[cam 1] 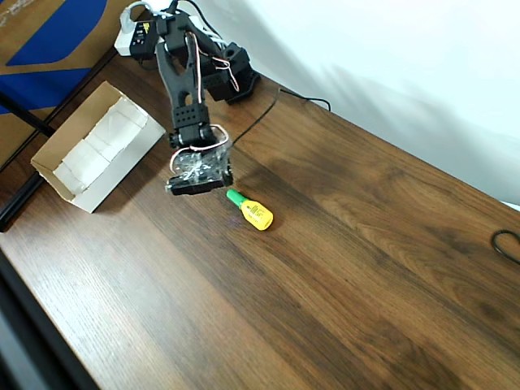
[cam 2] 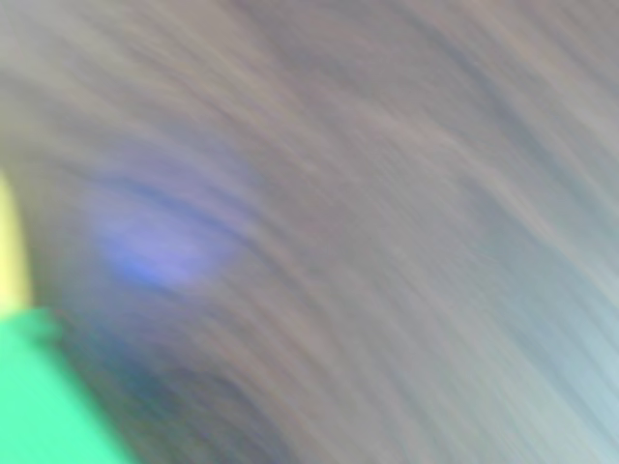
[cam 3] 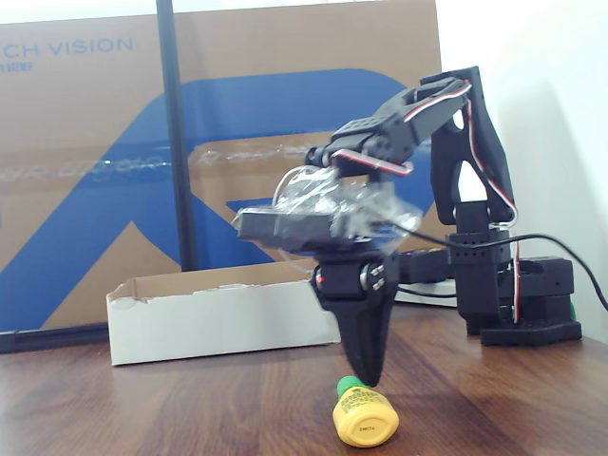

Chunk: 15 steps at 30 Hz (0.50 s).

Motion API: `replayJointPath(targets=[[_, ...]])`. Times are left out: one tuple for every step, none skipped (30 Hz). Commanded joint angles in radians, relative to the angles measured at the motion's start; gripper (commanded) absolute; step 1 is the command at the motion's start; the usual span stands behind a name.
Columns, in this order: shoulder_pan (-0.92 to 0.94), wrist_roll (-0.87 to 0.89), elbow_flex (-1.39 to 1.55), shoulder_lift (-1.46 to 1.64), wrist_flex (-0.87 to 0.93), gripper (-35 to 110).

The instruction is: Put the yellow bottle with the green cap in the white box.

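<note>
Overhead view: yellow bottle with the green cap [cam 1: 253, 211] lying on its side on wooden desk [cam 1: 349, 268], cap pointing up-left toward tool [cam 1: 219, 184]. Black arm [cam 1: 185, 81] reaching down from top edge, clear plastic wrap around wrist. Tool just beside the cap, apart from the bottle body. White box [cam 1: 96, 146] left of the arm, open top up, well apart from bottle. Brown-and-blue cardboard [cam 1: 49, 41] at top-left corner.

Wrist view: heavy blur; wood grain, green patch bottom-left, yellow sliver at left edge; too smeared to read more.

Fixed view: bottle [cam 3: 362, 414] on desk [cam 3: 190, 408] at front, base toward camera. Tool [cam 3: 365, 370] pointing down, tips right at the green cap; looks drawn together, but cannot tell for sure, nor whether touching. White box [cam 3: 214, 318] behind, left of tool. Cardboard [cam 3: 95, 171] as backdrop.
</note>
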Motion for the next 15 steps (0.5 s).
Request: replayJointPath(targets=[[0.012, -0.02, 0.005, 0.109, 0.014, 0], [0.018, -0.021, 0.009, 0.117, 0.015, 0], [0.023, -0.023, 0.015, 0.124, 0.015, 0], [0.028, -0.025, 0.021, 0.133, 0.017, 0], [0.034, -0.026, 0.028, 0.141, 0.018, 0], [0.04, -0.028, 0.037, 0.149, 0.018, 0], [0.046, -0.031, 0.044, 0.156, 0.018, 0], [0.051, -0.035, 0.054, 0.164, 0.018, 0], [0.058, -0.038, 0.061, 0.172, 0.018, 0], [0.063, -0.038, 0.066, 0.178, 0.018, 0], [0.066, -0.04, 0.069, 0.181, 0.018, 0], [0.067, -0.04, 0.072, 0.184, 0.018, 0], [0.066, -0.037, 0.072, 0.184, 0.018, 0], [0.06, -0.034, 0.072, 0.186, 0.018, 0], [0.051, -0.028, 0.071, 0.186, 0.018, 0]])
